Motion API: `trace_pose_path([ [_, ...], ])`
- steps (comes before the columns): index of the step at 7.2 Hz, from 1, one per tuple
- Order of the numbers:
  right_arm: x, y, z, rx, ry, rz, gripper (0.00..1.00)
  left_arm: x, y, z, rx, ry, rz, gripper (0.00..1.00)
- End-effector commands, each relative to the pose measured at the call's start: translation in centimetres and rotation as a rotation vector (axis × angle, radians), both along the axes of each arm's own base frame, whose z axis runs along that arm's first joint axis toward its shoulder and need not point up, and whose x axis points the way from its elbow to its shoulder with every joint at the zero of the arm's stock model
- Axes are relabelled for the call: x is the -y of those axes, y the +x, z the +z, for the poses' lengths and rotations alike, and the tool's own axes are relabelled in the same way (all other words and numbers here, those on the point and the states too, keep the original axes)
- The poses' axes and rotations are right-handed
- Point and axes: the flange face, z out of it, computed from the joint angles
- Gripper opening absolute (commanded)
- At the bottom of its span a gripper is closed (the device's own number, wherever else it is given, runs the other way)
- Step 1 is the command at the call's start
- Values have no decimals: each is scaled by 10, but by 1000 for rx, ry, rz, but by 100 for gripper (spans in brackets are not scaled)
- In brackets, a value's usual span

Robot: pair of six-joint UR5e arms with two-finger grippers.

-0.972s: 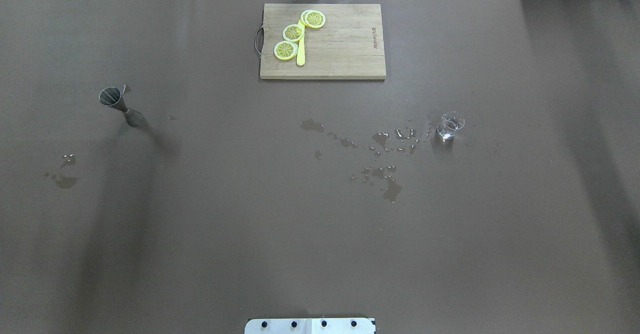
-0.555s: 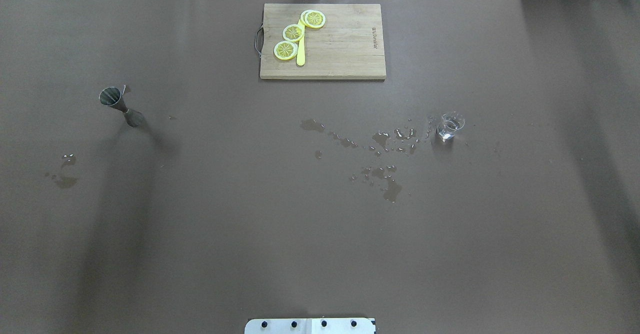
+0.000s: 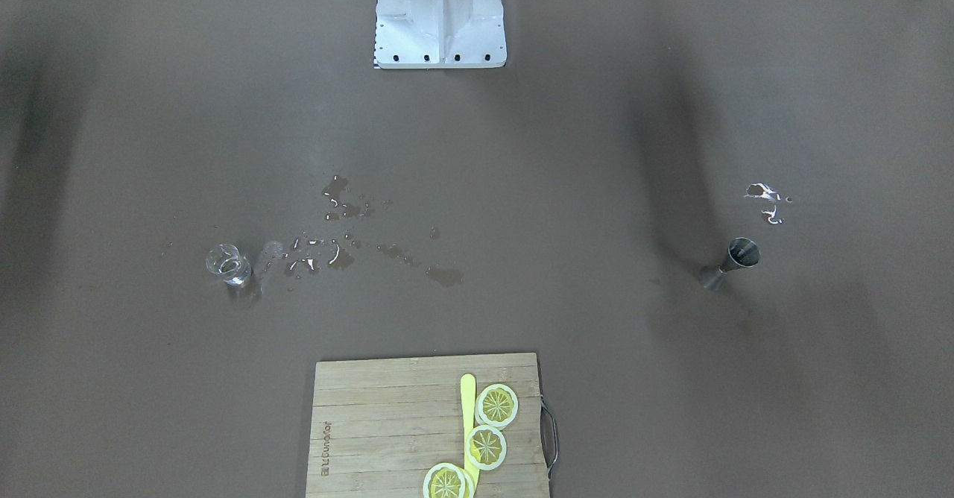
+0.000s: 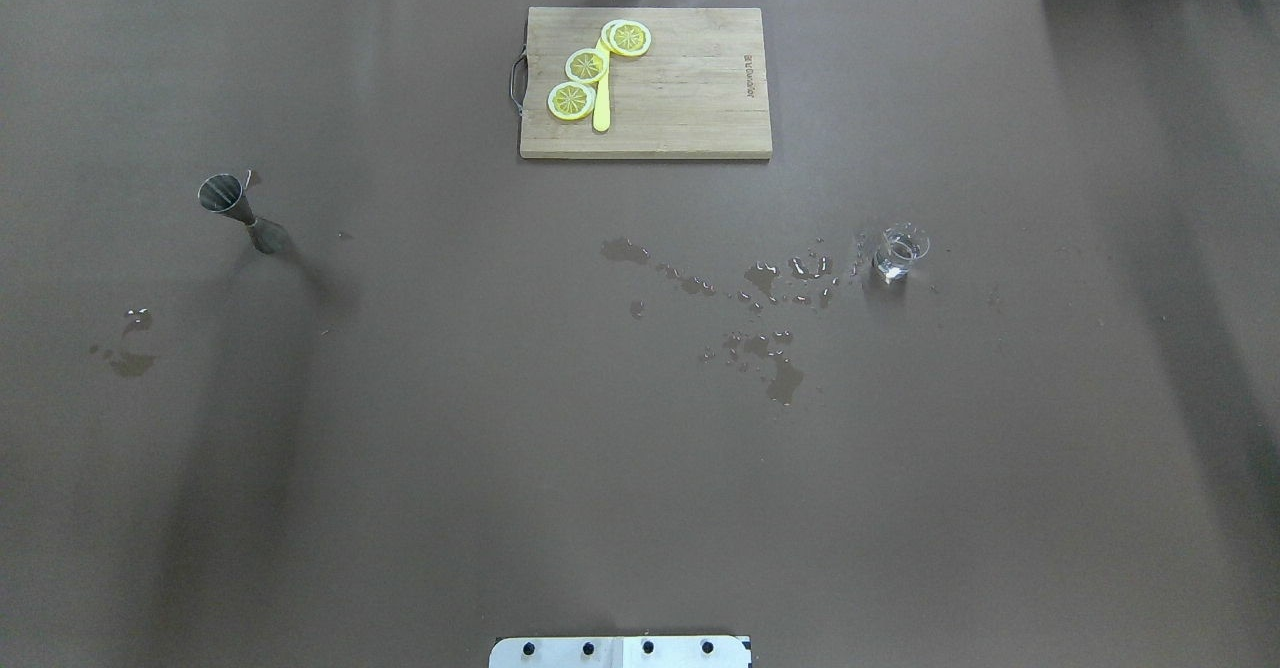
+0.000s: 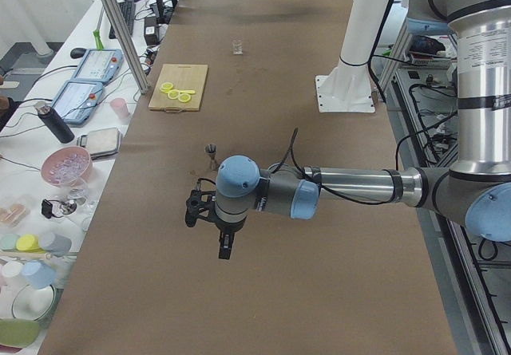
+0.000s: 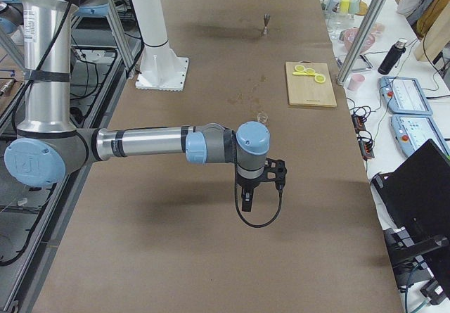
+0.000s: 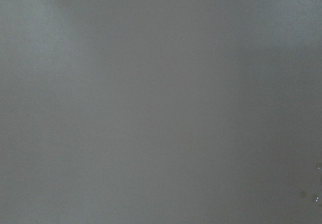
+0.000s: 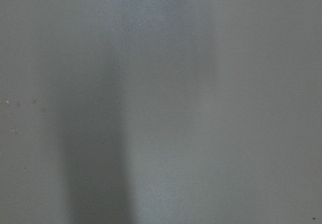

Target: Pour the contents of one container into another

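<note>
Sitting well apart on the puddled surface [image 4: 500,468], tumbler [image 4: 902,253] right and narrow-waisted jigger [image 4: 243,212] left, both could slip or tip when grasped; whether the left hand [image 5: 226,247] or right hand [image 6: 246,202] is open cannot be told.

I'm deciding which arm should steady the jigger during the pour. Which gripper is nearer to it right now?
Left. The left gripper hangs over the jigger's end of the table, a little short of it. The right gripper hangs over the opposite end, on the glass tumbler's side.
</note>
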Motion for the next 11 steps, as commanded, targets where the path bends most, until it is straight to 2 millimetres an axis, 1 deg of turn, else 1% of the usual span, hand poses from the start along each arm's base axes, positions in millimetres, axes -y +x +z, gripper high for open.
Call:
trace_pose_path([
  [1, 4, -1, -7, 5, 18, -7, 100, 4, 1, -7, -1, -22, 3, 99],
  [2, 3, -1, -10, 7, 24, -7, 100, 4, 1, -7, -1, -23, 3, 99],
  [3, 2, -1, -9, 5, 23, -7, 100, 4, 1, -9, 1, -21, 3, 99],
  [5, 5, -3, -11, -6, 36, -19, 100, 4, 0, -10, 1, -19, 1, 99],
  [6, 10, -9, -14, -18, 53, -41, 100, 4, 0, -10, 1, -19, 1, 99],
  [9, 11, -8, -6, -29, 40, -42, 100, 0, 0, -8, 1, -19, 1, 99],
  [11, 18, -10, -16, -10, 58, -44, 100, 0, 0, -9, 2, -15, 3, 99],
])
